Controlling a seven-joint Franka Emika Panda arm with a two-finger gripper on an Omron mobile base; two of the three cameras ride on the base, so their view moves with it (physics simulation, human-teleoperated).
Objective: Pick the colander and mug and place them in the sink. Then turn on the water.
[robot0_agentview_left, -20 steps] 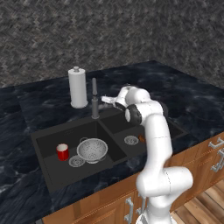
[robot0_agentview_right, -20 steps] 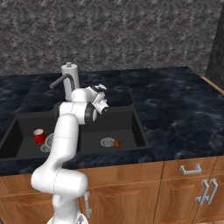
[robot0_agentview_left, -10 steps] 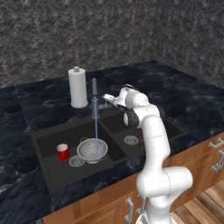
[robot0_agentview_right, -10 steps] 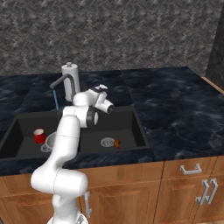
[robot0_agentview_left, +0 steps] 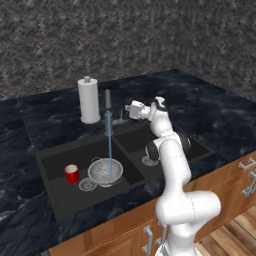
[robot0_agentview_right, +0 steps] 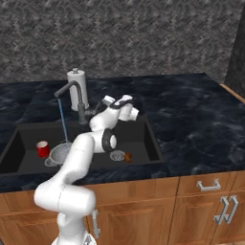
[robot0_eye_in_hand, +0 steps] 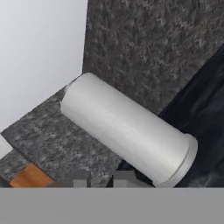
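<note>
Where the black marble counter (robot0_agentview_left: 45,120) is cut away, a dark rectangular sink (robot0_agentview_left: 55,165) with two basins serves as the landmark. Its left basin holds the colander (robot0_agentview_left: 105,171), a round silver-grey bowl of perforated metal, sitting upright. Just to the left of it stands the mug (robot0_agentview_left: 71,174), a small red cylinder with a white inside, apart from the colander. A small flat round strainer (robot0_agentview_left: 88,185) lies between them, toward the sink's front edge. The water (robot0_agentview_left: 109,137), a thin straight pale-blue stream, falls from a slim dark faucet (robot0_agentview_left: 107,102) at the sink's back rim into the colander.

The gripper (robot0_agentview_left: 128,109) hovers beside the faucet, above the sink's back rim, near the divider between the basins. Its fingers are nearly pressed together and carry nothing; whether they touch the faucet base cannot be told.

Behind the sink, left of the faucet, stands a smooth white paper-towel roll (robot0_agentview_left: 89,101) on a holder. A round silver drain (robot0_agentview_right: 117,155) sits in the right basin, with a small brown object (robot0_agentview_right: 128,156) beside it. Rough grey stone wall (robot0_agentview_left: 150,35) rises behind the counter, and wooden cabinets (robot0_agentview_right: 191,201) with metal handles run below the sink.
</note>
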